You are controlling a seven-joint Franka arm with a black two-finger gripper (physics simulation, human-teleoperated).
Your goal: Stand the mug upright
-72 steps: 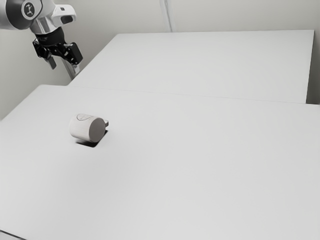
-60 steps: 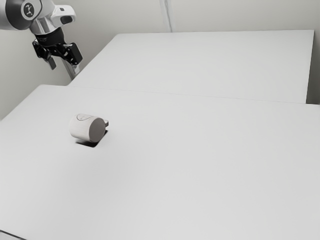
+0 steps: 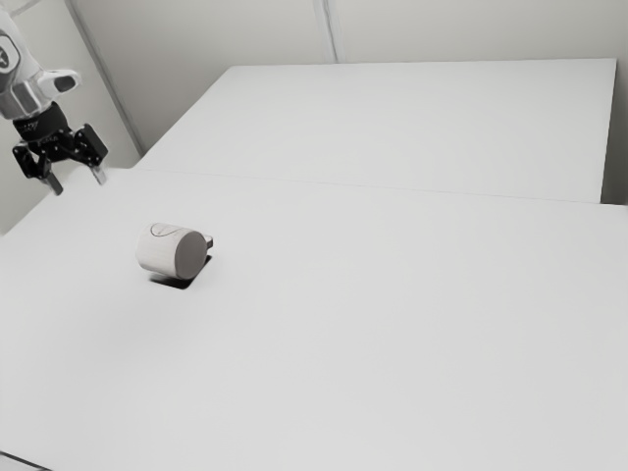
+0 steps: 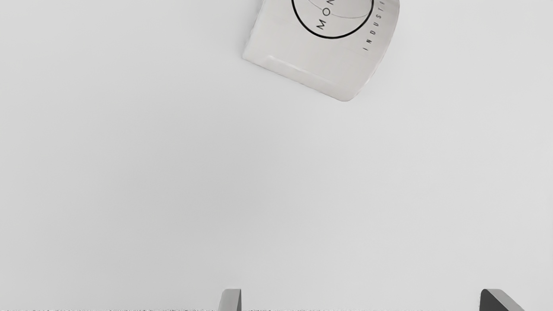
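Note:
My gripper (image 3: pixel 77 184) hangs at the exterior view's upper left, above the table's far left corner and apart from the mug. Its fingers stand wide apart with nothing between them; in the wrist view the gripper (image 4: pixel 360 300) shows both tips. The white mug (image 3: pixel 162 251) lies on its side on the table, its grey round end facing the camera side and its handle toward the exterior view's right. Printed lettering and a black ring mark the side of the mug (image 4: pixel 328 56) in the wrist view, beyond the fingertips.
The white table (image 3: pixel 373 334) spreads around the mug. Behind it lies another white surface (image 3: pixel 392 123), with pale walls beyond. A thin dark line crosses the exterior view's lower left corner.
My hand has moved toward the exterior view's left and lower, down nearer the table's level. The mug lies where it was.

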